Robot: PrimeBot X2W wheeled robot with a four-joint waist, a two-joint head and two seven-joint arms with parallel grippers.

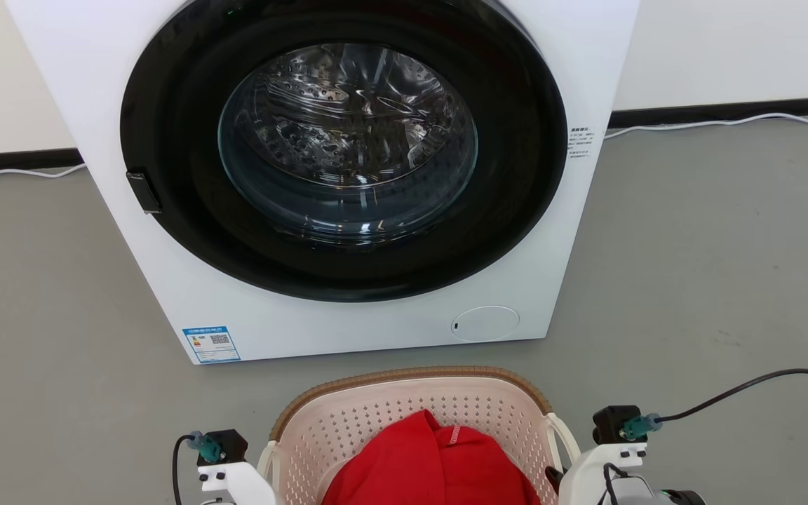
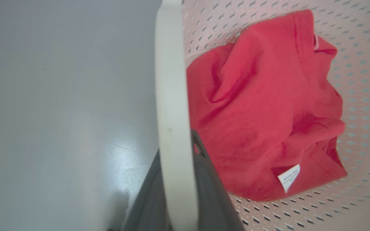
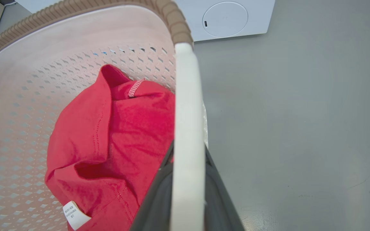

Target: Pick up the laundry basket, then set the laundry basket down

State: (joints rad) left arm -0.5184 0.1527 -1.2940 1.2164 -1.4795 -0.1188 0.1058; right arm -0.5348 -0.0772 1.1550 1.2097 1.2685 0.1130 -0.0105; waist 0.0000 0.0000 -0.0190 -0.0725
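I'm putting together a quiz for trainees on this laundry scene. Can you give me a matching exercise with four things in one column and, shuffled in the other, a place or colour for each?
Things
1. rim
2. garment
3. washer door
4. left handle

Descriptions
a. black ring around glass
b. between the left tool's fingers
c. brown, woven look
d. red, lying in the basket

Pairs: 1-c; 2-d; 3-a; 4-b
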